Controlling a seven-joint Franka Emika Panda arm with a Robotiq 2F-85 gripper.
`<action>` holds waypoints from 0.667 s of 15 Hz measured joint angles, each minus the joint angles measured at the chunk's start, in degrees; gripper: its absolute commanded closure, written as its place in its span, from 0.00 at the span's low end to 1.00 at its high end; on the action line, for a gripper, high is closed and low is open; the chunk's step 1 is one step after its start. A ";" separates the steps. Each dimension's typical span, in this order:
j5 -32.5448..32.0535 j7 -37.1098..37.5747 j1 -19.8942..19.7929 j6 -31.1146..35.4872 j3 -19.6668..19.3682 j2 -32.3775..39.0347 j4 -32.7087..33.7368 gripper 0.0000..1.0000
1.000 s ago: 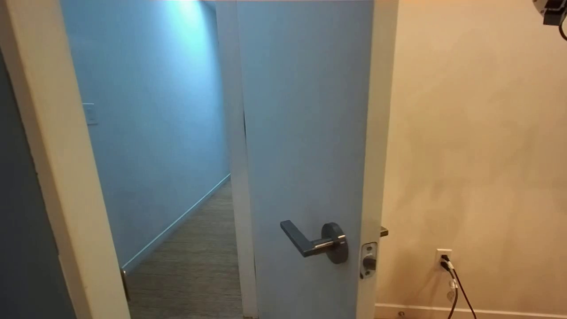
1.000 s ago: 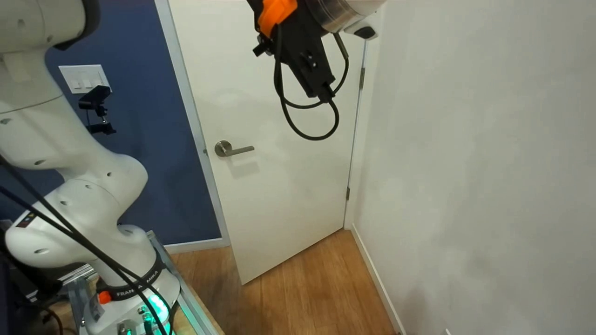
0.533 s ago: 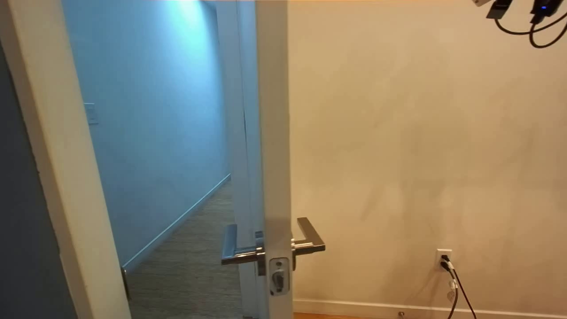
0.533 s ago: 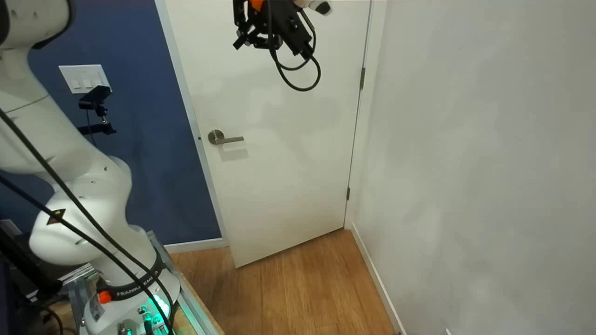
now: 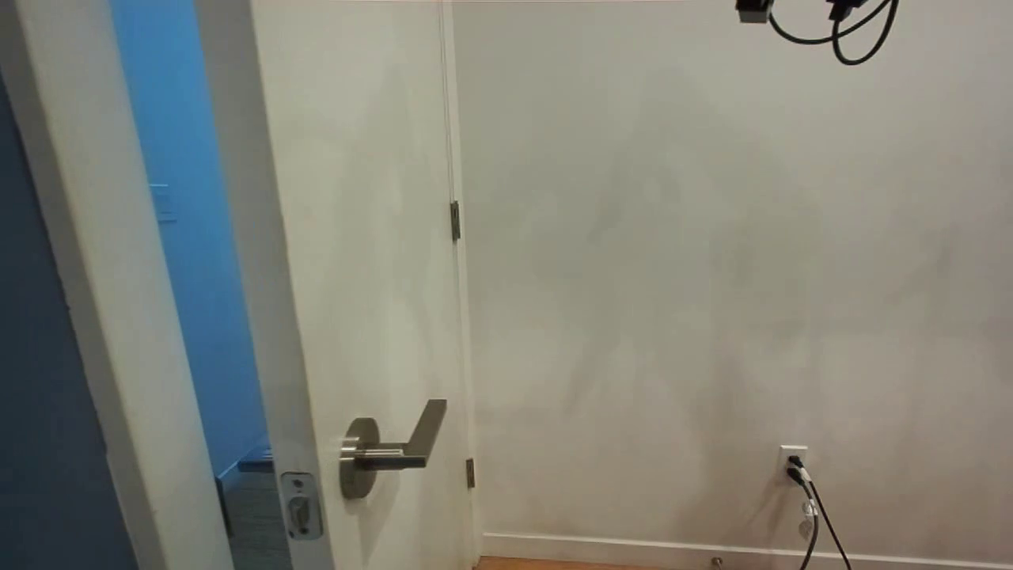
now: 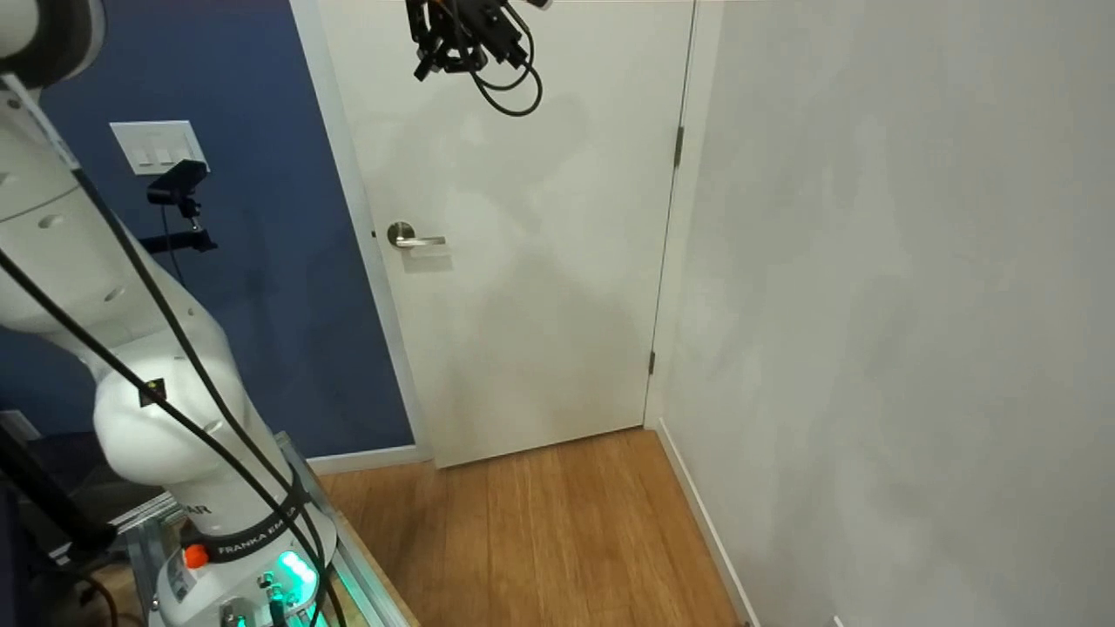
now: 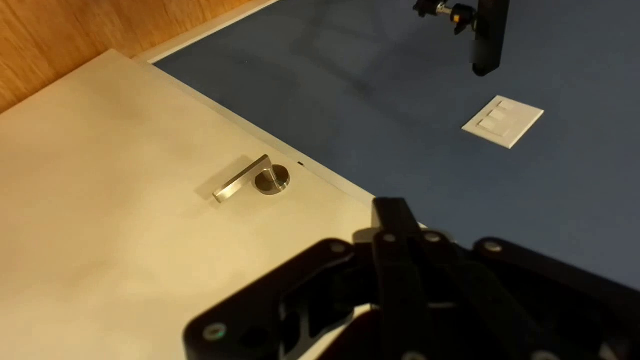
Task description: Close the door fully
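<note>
White door (image 6: 540,305) ajar beside blue wall (image 6: 296,287), over wooden floor (image 6: 557,531)

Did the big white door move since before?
Yes. In an exterior view, the door has swung toward the left-hand door frame, away from the wall outlet.

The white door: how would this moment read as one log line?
door: ajar | claw: shut, off the lever handle | contact with door: cannot tell | task: unfinished

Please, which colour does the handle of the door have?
Silver-grey; the handle shows best in an exterior view.
</note>
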 measured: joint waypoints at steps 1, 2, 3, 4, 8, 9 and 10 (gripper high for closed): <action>0.00 1.21 1.35 3.13 0.72 0.19 -0.01 1.00; 0.00 2.30 2.58 6.15 1.39 0.42 -0.02 1.00; 0.00 3.32 3.62 9.09 2.00 0.69 -0.02 1.00; 0.04 4.46 4.57 11.96 2.48 0.97 -0.02 1.00; 0.31 8.61 6.67 20.74 3.17 2.34 0.00 1.00; 0.31 9.49 6.77 22.10 3.17 2.73 0.00 1.00; 0.31 10.36 6.77 23.06 3.12 3.15 0.00 1.00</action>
